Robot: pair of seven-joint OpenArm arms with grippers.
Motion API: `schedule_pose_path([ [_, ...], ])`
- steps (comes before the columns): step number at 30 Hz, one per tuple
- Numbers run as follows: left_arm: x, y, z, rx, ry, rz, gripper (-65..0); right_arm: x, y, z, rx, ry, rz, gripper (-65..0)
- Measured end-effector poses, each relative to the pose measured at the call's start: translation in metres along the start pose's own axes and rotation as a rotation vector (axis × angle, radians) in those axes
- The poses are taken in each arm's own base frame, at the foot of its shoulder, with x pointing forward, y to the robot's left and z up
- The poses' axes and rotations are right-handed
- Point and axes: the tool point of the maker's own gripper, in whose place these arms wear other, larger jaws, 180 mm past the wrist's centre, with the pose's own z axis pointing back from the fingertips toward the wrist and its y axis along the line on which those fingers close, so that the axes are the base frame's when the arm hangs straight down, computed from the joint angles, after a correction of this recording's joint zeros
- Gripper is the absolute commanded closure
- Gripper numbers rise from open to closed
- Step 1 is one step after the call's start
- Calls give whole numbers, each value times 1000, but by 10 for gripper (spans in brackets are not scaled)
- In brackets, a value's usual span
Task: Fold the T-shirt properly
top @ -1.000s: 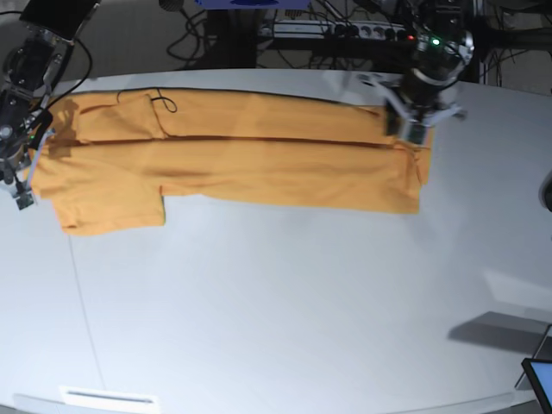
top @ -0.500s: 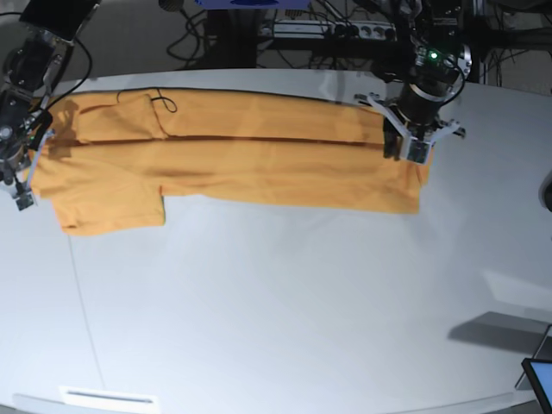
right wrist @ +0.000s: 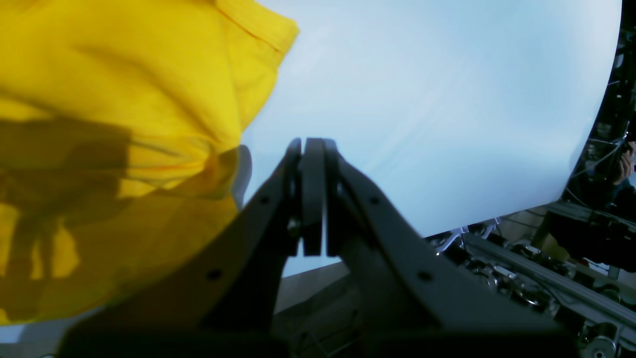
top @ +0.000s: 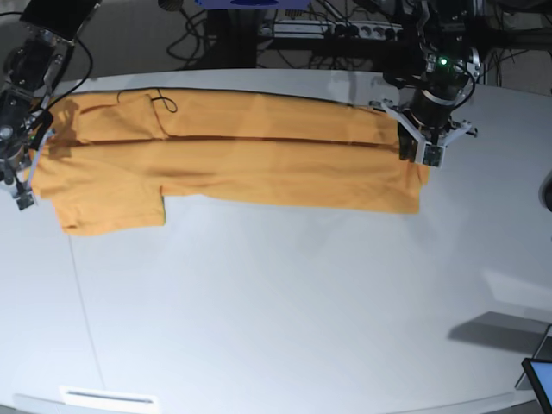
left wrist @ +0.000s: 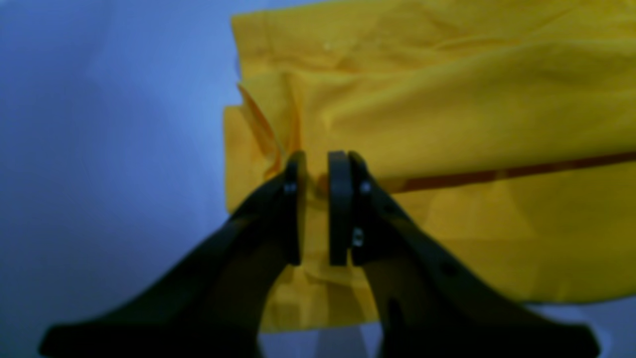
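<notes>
Base view is showing the T-shirt (top: 233,164) lying as a long band across the far half of the table (top: 285,319), both long sides already turned in toward the middle, a dark seam line running down its length. So the lengthwise folds are looking done, and the step in hand is reading as the crosswise fold, end to end.

Left gripper (top: 423,155) is sitting over the hem end of the band, at the corner nearest its arm. In the left wrist view the left gripper (left wrist: 315,209) is showing its jaws nearly together with only a thin slot between them, yellow cloth (left wrist: 447,124) directly beneath and ahead of the tips. The picture is blurred, and I cannot tell whether any fabric is actually pinched in that slot.

Right gripper (top: 19,185) is sitting at the sleeve end. In the right wrist view the right gripper (right wrist: 313,199) is showing its jaws pressed fully together with nothing between them; the shirt edge (right wrist: 149,99) is lying off to one side of the fingers, apart from them, bare table ahead.

Next move is likely calling for 1 firm pinch through all layers at the hem corner, then carrying that end over toward the sleeves, keeping the stacked layers from sliding apart.
</notes>
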Motion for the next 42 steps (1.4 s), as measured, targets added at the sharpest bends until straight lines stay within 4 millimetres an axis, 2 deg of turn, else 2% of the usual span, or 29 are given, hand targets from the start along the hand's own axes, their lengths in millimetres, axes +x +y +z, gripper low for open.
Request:
schedule_pose_path([
  [5, -17, 0, -4, -4, 46, 12, -72, 0, 0, 0, 0, -1, -1, -1],
  [12, -27, 3, -5, -1, 62, 20, -72, 0, 0, 0, 0, 0, 0, -1],
  [14, -31, 12, 0, 18, 68, 31, -72, -1, 0, 0, 1, 1, 1, -1],
  [17, -38, 39, 10, 97, 92, 41, -72, -1, 0, 0, 1, 2, 1, -1],
  [20, -31, 60, 19, 157, 70, 42, -72, -1, 1, 0, 2, 0, 1, -1],
  [24, -25, 69, 23, 181, 53, 42, -72, -1, 1, 0, 1, 1, 1, 0],
  [27, -18, 63, 27, 170, 36, 27, -72, -1, 1, 0, 2, 1, 1, 0],
  [31, 3, 29, 28, 88, -20, -7, -72, -1, 1, 0, 2, 1, 1, 0],
  [37, 8, -10, 19, -14, -29, -21, -72, 0, 1, 0, 2, 0, 3, 0],
  [42, 25, -12, 13, -7, -77, 9, -72, 11, 0, 0, 0, -57, 0, 0],
])
